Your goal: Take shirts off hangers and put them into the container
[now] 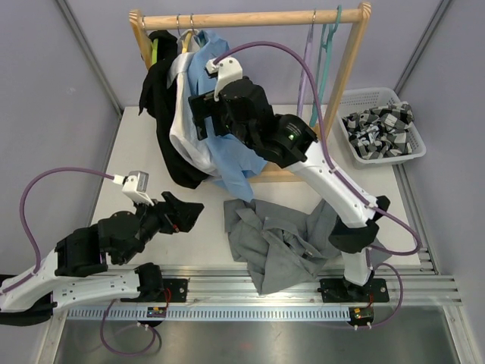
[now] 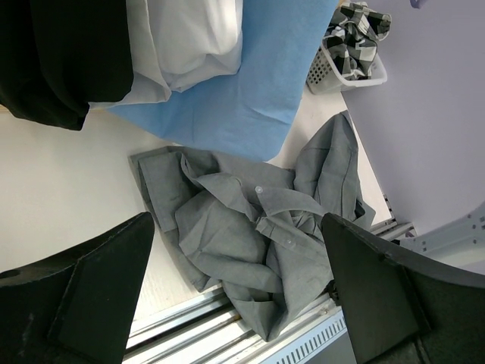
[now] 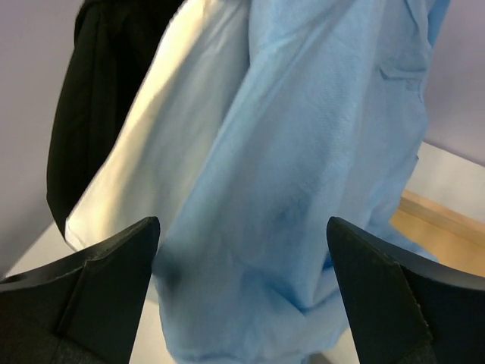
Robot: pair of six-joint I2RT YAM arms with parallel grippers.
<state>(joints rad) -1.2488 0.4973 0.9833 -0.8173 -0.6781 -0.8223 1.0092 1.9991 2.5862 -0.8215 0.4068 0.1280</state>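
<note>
The crumpled grey button-up cloth shirt, lower centre on the white counter, is best pinched at a thick fold by the wide-open left pincer (the right pincer gapes too, empty).

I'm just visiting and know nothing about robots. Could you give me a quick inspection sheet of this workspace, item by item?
Surface: white table; a grey shirt lies crumpled on it near the arms.
Job's things: black shirt, white shirt and light blue shirt hang from the wooden rail; a checked shirt lies in the white basket; a lilac hanger and a teal hanger hang bare.
Clutter: nothing seen.
Claws: left claw open and empty, pointed toward the grey shirt; right claw open and empty, facing the light blue shirt.
Cables: a purple cable loops from each wrist.
Surroundings: plain lilac-grey walls; a metal rail runs along the near edge.
</note>
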